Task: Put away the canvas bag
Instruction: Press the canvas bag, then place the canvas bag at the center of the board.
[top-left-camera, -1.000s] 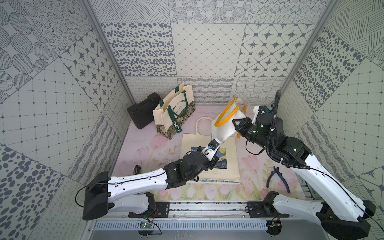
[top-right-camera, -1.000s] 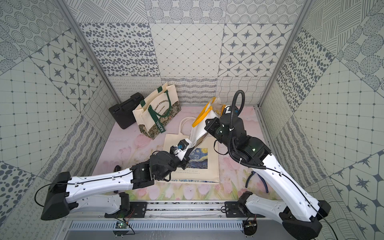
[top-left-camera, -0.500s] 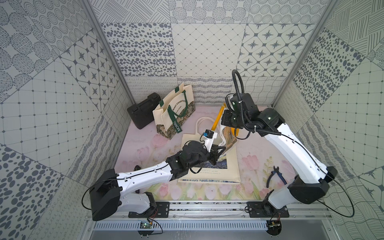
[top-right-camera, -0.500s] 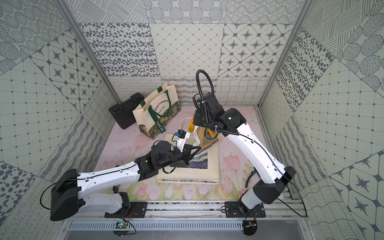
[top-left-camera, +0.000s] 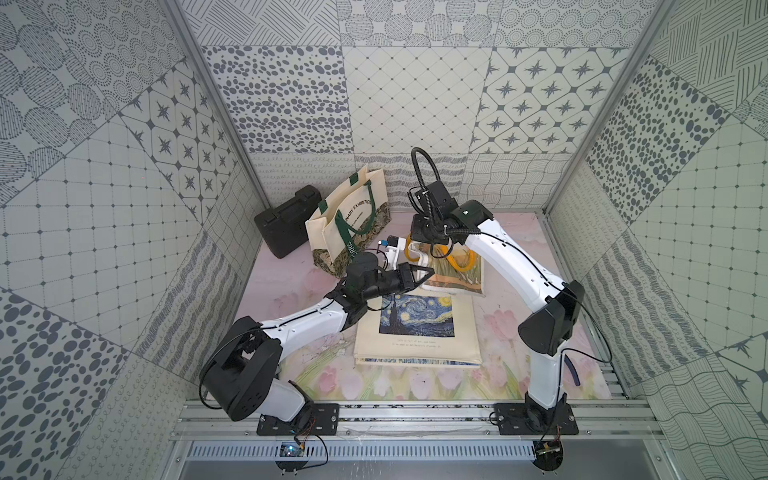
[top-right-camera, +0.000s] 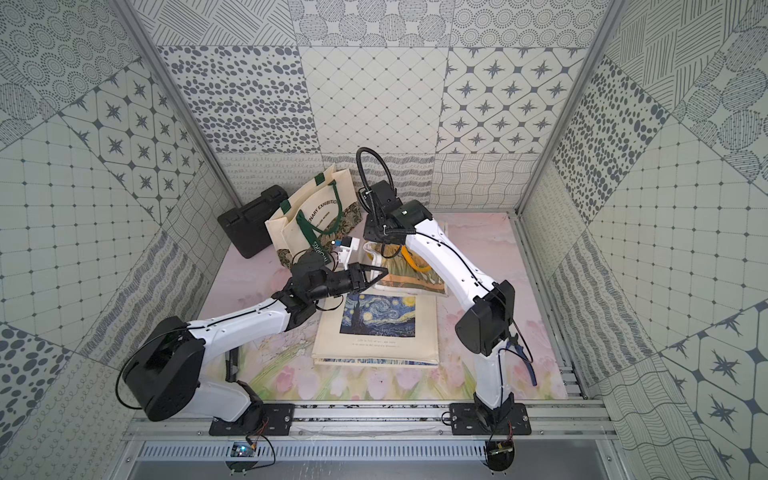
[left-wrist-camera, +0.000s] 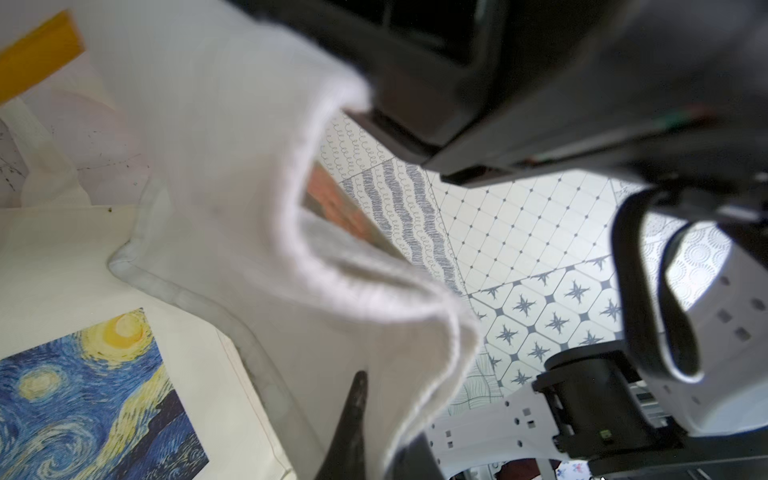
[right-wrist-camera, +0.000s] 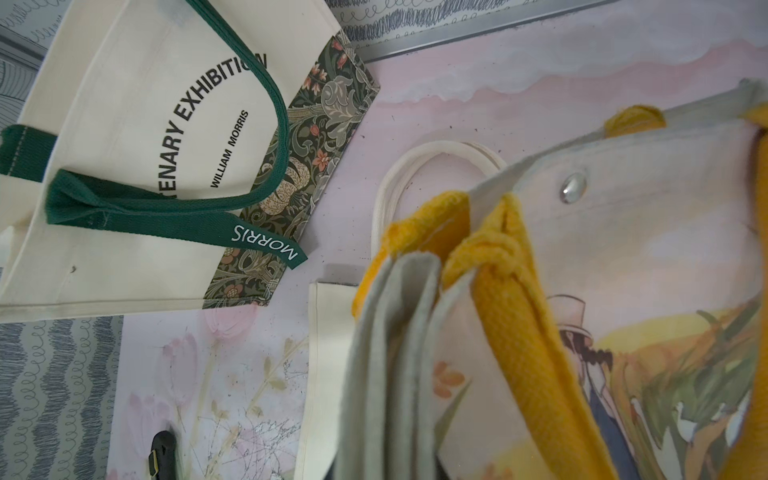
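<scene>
1. The cream canvas bag (yellow webbing handles, printed landscape panel) is at the far centre of the pink floral tabletop. Both arms hold it.
2. The left end effector is closed on the left edge of the canvas bag. The left wrist view shows a fold of cream fabric pinched between the dark fingers.
3. The right end effector reaches down from above and is closed on the bunched top hem. The right wrist view shows the gathered hem layers and a yellow handle at the grip.
4. The left part of the canvas bag is raised off the tabletop. The right part lies lower, with the print facing up.
5. A flat cream tote with a blue starry-night print lies at the near centre. Its far edge meets the near edge of the canvas bag.
6. An upright cream tote with green handles and a floral base band stands at the far left, just beside the canvas bag.
7. A black hard plastic case leans at the far-left wall, behind the upright tote.
</scene>
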